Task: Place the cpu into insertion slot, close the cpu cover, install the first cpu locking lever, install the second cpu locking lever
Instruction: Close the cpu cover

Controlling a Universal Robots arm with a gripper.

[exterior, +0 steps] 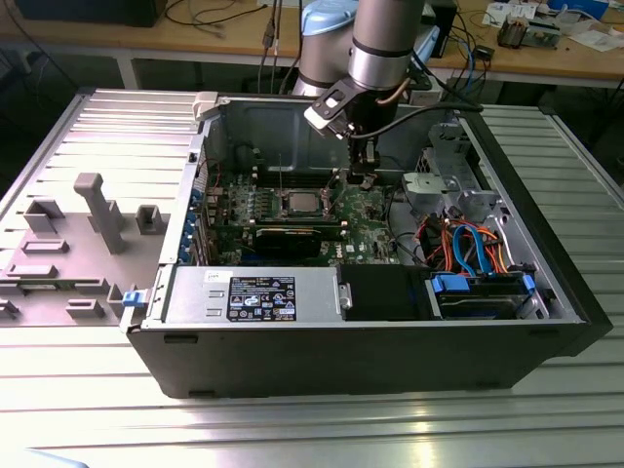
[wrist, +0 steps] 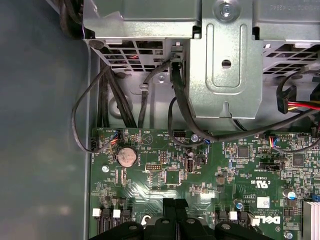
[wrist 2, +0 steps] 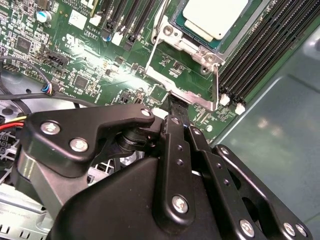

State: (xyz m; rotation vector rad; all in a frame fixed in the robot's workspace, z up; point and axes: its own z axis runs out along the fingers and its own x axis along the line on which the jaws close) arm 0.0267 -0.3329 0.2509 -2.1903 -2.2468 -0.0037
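Note:
The cpu [wrist 2: 215, 17], a silvery square, lies in the insertion slot [wrist 2: 176, 25], whose dark border shows beside it. The cpu cover [wrist 2: 192, 47], a silver frame, stands open beside the chip. A thin wire locking lever [wrist 2: 216, 82] runs along the socket's edge. My gripper [wrist 2: 172, 102] is shut, its black fingertips together just beside the socket's corner, close to the lever's bend; I cannot tell if they touch it. In the exterior view the gripper [exterior: 366, 180] hangs inside the open computer case, to the exterior view's right of the cpu [exterior: 300, 203].
Long black memory slots [wrist 2: 265, 45] flank the socket. A graphics card [exterior: 292, 237] lies in front of it. A metal drive cage [wrist: 225, 60] with black cables [wrist: 180, 110] stands to the right of the gripper. Coloured cables [exterior: 468, 244] fill the case's right. Grey fixtures [exterior: 97, 210] stand outside.

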